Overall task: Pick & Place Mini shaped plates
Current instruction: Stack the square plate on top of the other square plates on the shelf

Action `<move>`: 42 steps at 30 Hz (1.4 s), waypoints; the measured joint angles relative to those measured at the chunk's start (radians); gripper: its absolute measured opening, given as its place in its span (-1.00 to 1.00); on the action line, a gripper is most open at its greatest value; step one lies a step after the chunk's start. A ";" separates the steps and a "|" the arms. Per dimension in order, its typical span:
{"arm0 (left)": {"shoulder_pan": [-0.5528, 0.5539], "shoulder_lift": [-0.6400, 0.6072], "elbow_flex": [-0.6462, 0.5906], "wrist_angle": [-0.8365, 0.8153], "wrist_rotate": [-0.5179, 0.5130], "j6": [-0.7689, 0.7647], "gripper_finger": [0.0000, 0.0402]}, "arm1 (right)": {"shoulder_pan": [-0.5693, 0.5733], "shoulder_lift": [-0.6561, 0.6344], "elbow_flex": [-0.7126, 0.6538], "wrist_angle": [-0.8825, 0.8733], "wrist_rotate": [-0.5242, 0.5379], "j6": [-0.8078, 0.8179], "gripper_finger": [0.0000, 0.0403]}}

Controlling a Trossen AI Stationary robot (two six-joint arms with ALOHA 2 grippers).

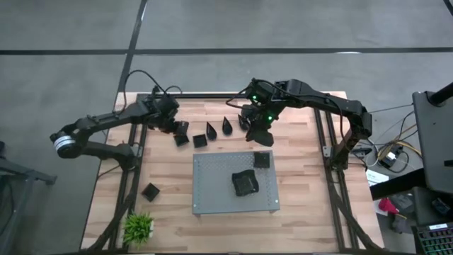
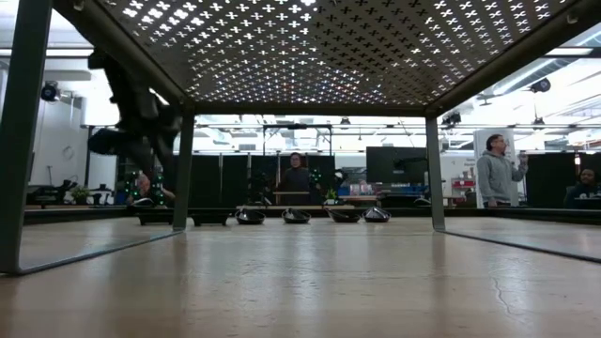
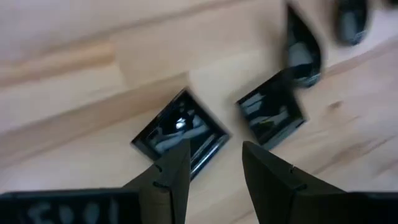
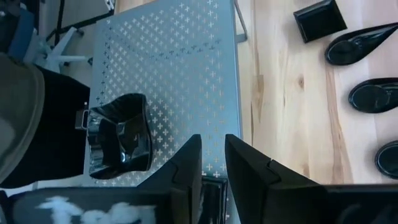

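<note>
Hovering low over a square mini plate (image 3: 180, 132) near the table's far edge: left gripper (image 3: 214, 163), fingers spread, nothing between them. Second square plate (image 3: 271, 116) just beside, teardrop plate (image 3: 303, 51) next in the row. Poised above the grey perforated board's (image 1: 212, 188) far edge: right gripper (image 4: 212, 160), fingers slightly parted, empty. Stack of plates (image 4: 119, 135) resting on board. Lone square plate (image 1: 150, 191) near small green plant (image 1: 139, 227).

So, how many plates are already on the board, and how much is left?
Done: a stack and a single plate lie on the board. In hand: the left gripper, open, hovers over a square plate in the table row; the right gripper is at the board's edge. Left: that row and a lone plate by the plant.
</note>
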 joint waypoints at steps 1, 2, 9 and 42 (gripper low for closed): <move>0.000 0.003 -0.014 0.007 0.000 -0.016 -0.31 | 0.000 0.000 0.000 0.002 0.000 0.000 -0.66; 0.000 0.003 -0.028 0.012 0.000 -0.037 -0.31 | 0.000 0.000 0.000 0.005 0.000 0.004 -0.66; 0.000 0.003 -0.123 0.016 -0.019 -0.173 -0.31 | 0.000 0.000 0.000 0.039 0.000 0.034 -0.62; 0.001 0.003 -0.296 0.264 -0.026 -0.301 -0.86 | 0.000 0.000 0.000 0.072 0.027 0.017 -0.66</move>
